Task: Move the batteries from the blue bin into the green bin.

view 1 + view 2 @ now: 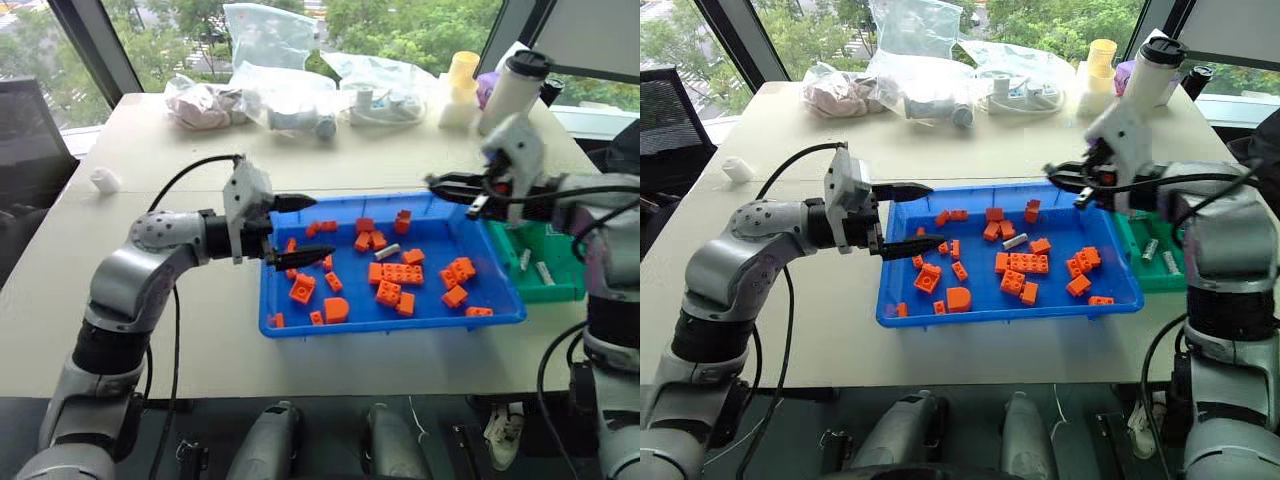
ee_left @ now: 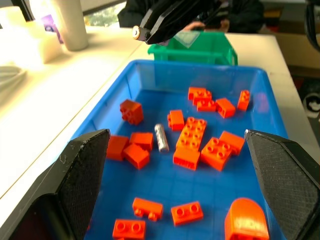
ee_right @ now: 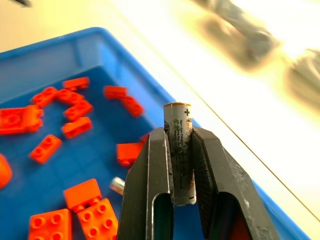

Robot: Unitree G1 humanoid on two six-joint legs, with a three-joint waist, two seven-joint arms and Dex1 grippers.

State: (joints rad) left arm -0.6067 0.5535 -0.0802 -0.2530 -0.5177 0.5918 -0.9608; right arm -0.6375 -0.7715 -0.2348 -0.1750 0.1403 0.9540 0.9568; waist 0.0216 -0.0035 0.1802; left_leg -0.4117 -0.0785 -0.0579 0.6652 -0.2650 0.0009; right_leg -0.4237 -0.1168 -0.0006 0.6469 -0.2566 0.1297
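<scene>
While the right gripper (image 3: 181, 150) hangs above the far right corner of the blue bin (image 1: 390, 322), its jaws are clamped on a battery (image 3: 180, 152), which stands between the two black fingers with its plus end sticking out past their tips. That corner lies just beside the green bin (image 1: 545, 288), which sits touching the blue bin's right side on the desk (image 1: 150, 330); two more batteries (image 1: 534, 266) lie inside it. One battery (image 2: 161, 137) is left in the blue bin, lying flat on the floor of the tray near its middle, among scattered orange bricks (image 1: 398, 280) and just beside a flat eight-stud one. The left gripper (image 1: 300, 228) is held level over the left rim of the blue bin, pointing across the tray toward the other arm, its jaws wide apart with nothing between them. Clear plastic bags (image 1: 290, 75), a white bottle with a black cap (image 1: 515, 85) and a small white cap (image 1: 105, 180) lie on the desk, well apart from both bins.
</scene>
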